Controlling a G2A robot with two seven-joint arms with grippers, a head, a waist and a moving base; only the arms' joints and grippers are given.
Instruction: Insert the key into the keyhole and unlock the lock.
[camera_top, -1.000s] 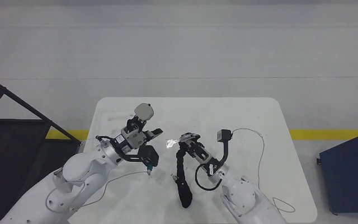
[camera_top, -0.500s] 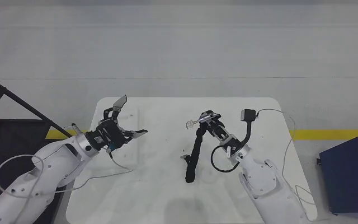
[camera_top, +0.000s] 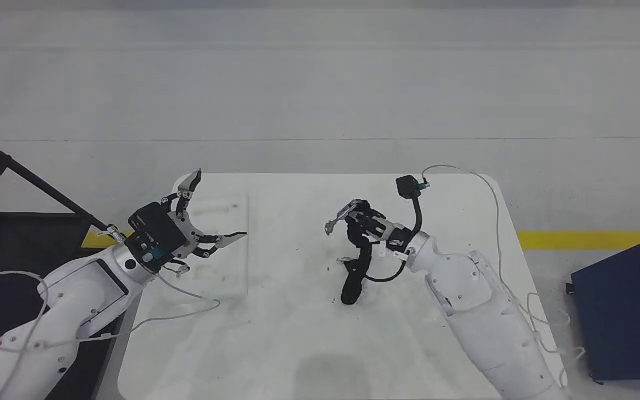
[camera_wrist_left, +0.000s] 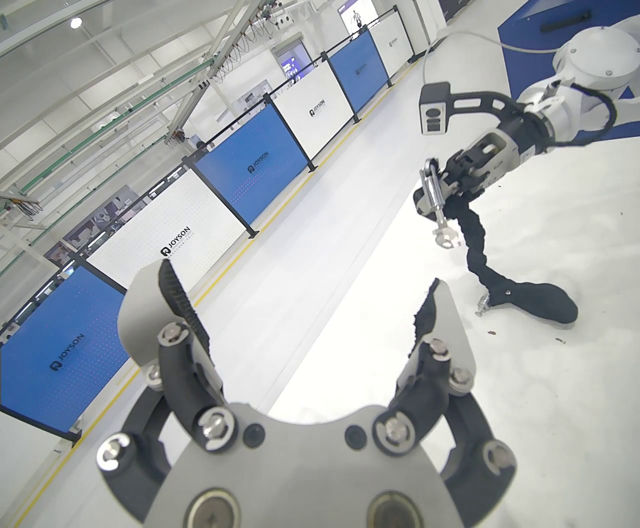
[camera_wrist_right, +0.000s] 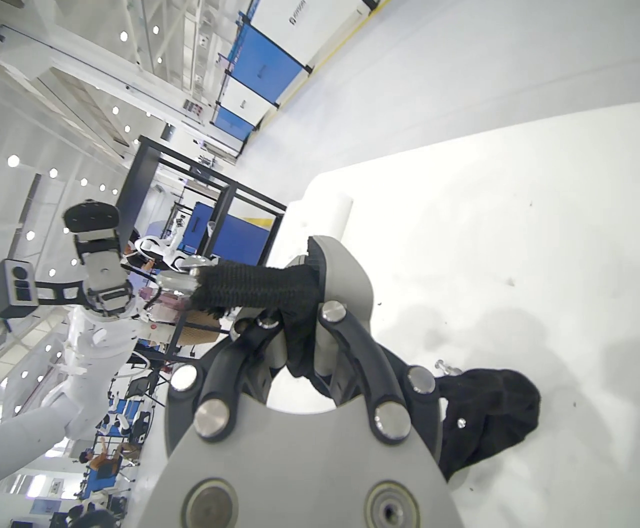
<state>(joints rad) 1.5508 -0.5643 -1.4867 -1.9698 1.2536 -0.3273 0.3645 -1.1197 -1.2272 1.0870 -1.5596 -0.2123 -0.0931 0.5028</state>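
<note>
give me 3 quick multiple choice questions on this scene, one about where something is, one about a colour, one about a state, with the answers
1. Where does the free end of the cable lock rest?
A. on the table
B. on a shelf
C. on the floor

2. What colour is the cable lock's sleeve?
A. blue
B. black
C. yellow

3. How is the left hand?
A. open and empty
B. shut on the cable lock
C. shut on a cloth

Answers:
1 A: the thick end lies on the white tabletop, while the right hand grips the upper part.
2 B: the sleeve looks black in both wrist views.
3 A: it is spread wide with nothing in it.
</note>
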